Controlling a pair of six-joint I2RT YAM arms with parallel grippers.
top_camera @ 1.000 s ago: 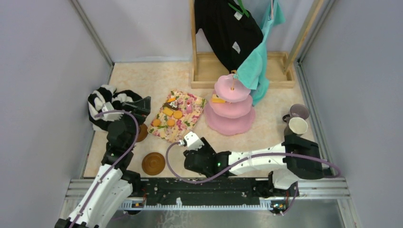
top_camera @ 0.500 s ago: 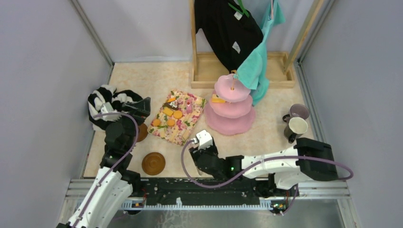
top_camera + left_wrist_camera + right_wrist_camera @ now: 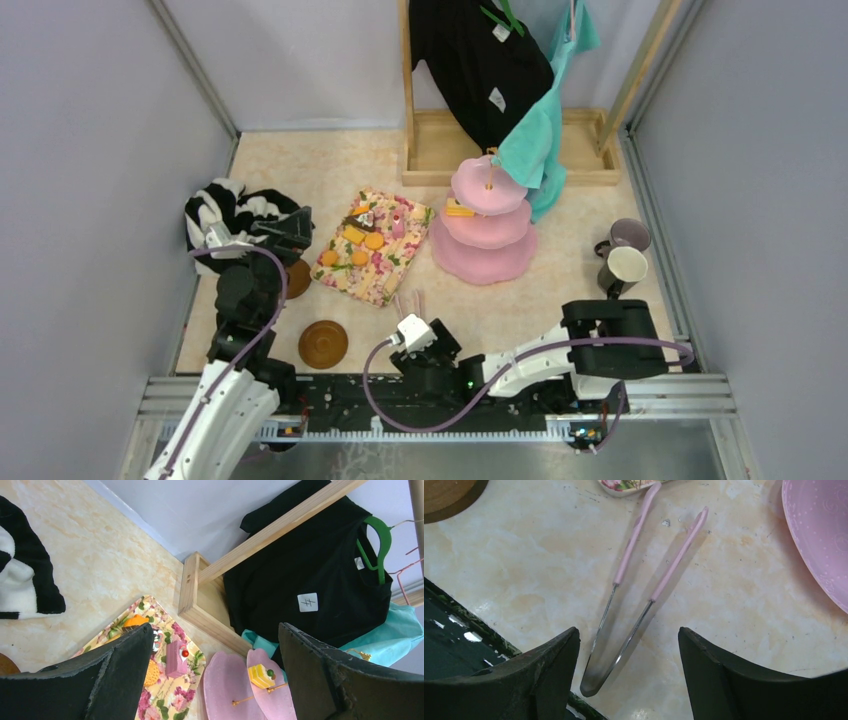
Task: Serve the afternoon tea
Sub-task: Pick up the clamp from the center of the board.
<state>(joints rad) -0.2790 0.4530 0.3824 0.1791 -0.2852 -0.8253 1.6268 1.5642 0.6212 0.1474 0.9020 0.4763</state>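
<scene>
Pink-handled metal tongs point(image 3: 644, 575) lie flat on the marbled table point(image 3: 749, 645), framed by my right gripper point(image 3: 626, 632), whose jaws stand spread apart and grip nothing; the tongs' joined end sits just beside 1 finger, and their 2 arms splay away toward the floral cloth point(image 3: 385, 262). My right arm is folded low along the near edge. At the right edge of that wrist view curves the bottom tier of the pink 3-tier cake stand point(image 3: 480, 262), which stands right of the cloth with a yellow pastry point(image 3: 459, 209) on its middle tier. Orange pastries point(image 3: 352, 248) and other small pieces rest on the cloth. The lilac mug point(image 3: 628, 235) and the cream mug point(image 3: 622, 268) sit just beside each other near the right wall, well apart from the 2 brown saucers: 1 saucer point(image 3: 323, 343) lies bare near the front, the other saucer point(image 3: 298, 278) is partly hidden under my left arm. My left gripper point(image 3: 215, 630) hangs wide open and empty above the table, beside the striped garment point(image 3: 225, 215).
</scene>
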